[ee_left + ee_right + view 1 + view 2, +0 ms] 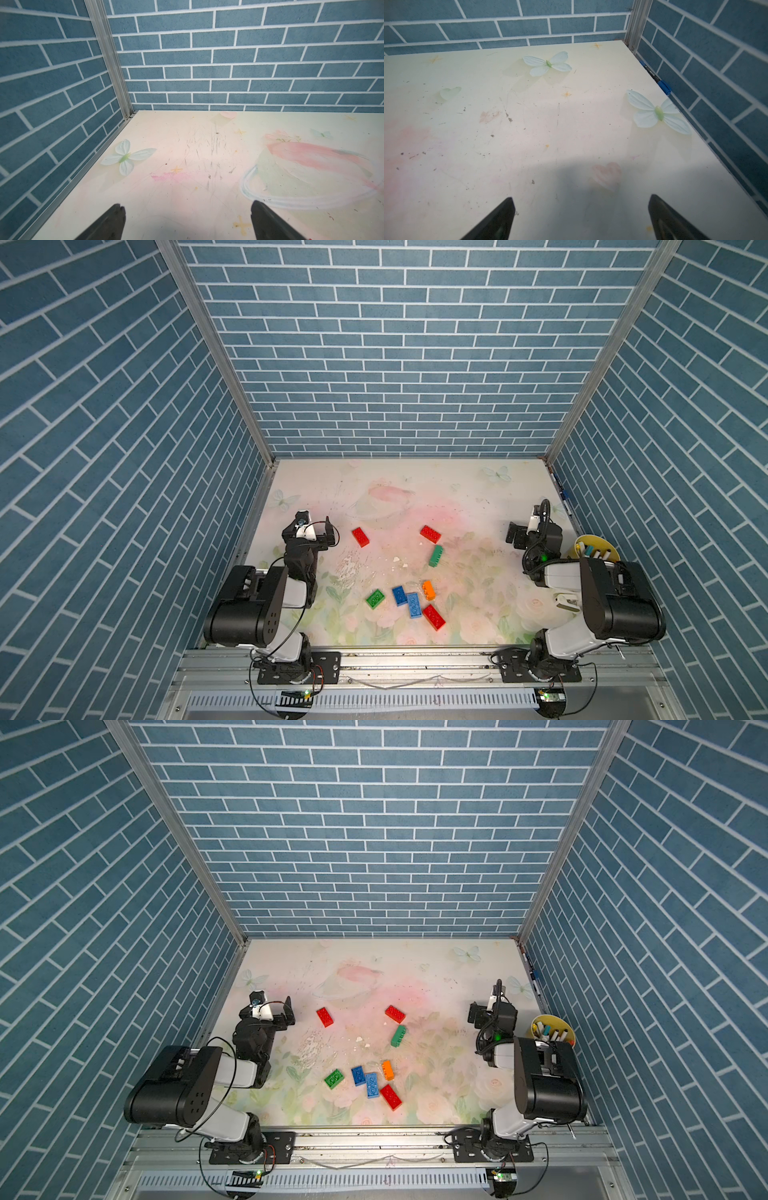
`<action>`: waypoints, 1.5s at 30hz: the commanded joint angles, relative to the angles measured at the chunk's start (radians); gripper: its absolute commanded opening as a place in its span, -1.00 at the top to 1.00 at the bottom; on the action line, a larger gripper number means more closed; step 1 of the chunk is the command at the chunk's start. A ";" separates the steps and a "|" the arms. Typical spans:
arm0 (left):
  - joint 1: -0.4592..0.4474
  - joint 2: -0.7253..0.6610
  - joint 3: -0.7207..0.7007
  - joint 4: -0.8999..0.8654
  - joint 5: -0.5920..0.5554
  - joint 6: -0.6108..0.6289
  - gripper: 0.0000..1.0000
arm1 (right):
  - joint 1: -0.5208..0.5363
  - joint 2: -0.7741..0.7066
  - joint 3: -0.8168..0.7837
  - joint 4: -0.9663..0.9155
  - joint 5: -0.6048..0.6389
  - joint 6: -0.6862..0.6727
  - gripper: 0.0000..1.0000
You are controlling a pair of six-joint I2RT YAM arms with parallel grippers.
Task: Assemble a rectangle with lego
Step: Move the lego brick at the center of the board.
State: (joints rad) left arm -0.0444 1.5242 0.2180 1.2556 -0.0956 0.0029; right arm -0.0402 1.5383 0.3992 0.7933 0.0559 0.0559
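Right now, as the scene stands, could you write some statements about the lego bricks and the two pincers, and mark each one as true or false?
1. The left pincer and the right pincer are both open and empty. True.
2. The bricks already form a rectangle. False: they lie scattered on the table.
3. The two blue bricks lie side by side. True.
4. Three bricks are orange. False: there is one orange brick and three red bricks.
5. A yellow cup with markers stands near the right arm. True.
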 commanded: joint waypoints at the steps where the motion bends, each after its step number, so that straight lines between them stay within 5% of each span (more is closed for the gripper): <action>1: 0.003 -0.002 -0.003 0.030 -0.004 -0.007 -0.99 | -0.003 -0.010 0.006 0.020 -0.003 0.001 -0.98; 7: -0.004 -0.025 0.006 0.004 -0.037 -0.007 -0.99 | -0.003 -0.012 0.005 0.021 -0.002 0.001 -0.99; 9: -0.039 -0.113 0.063 -0.172 -0.148 -0.007 -1.00 | -0.003 -0.023 0.018 -0.007 0.001 0.002 -0.98; 12: -0.075 -0.247 0.173 -0.424 -0.228 -0.053 -0.99 | 0.000 -0.137 0.153 -0.329 -0.065 -0.026 -0.98; 16: -0.074 -0.410 0.288 -0.671 -0.240 -0.318 -0.99 | -0.001 -0.213 0.403 -0.703 -0.176 0.159 -0.99; 19: -0.064 -0.453 0.315 -0.853 -0.344 -0.812 -0.99 | -0.015 -0.140 0.568 -0.941 -0.260 0.426 -0.99; 20: -0.042 -0.457 0.301 -0.823 -0.248 -0.830 -0.99 | -0.020 -0.117 0.567 -0.893 -0.358 0.437 -0.99; 22: -0.032 -0.453 0.255 -0.688 -0.052 -0.775 -0.99 | -0.023 -0.087 0.543 -0.775 -0.495 0.480 -0.94; 24: -0.063 -0.437 0.285 -0.743 -0.013 -0.758 -1.00 | -0.013 -0.069 0.572 -0.811 -0.510 0.483 -0.76; 30: -0.282 -0.306 0.480 -1.103 -0.123 -0.650 -0.97 | 0.162 -0.052 0.743 -1.155 -0.241 0.297 -0.73; 38: -0.479 -0.070 0.671 -1.293 -0.171 -0.612 -0.93 | 0.349 0.037 0.831 -1.307 -0.214 0.215 -0.64; 45: -0.499 -0.009 0.702 -1.343 -0.213 -0.664 -0.94 | 0.522 0.184 0.941 -1.421 -0.222 0.086 -0.54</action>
State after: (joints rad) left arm -0.5457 1.5135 0.8921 -0.0174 -0.2543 -0.6399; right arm 0.4316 1.6756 1.2831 -0.5243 -0.1764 0.2478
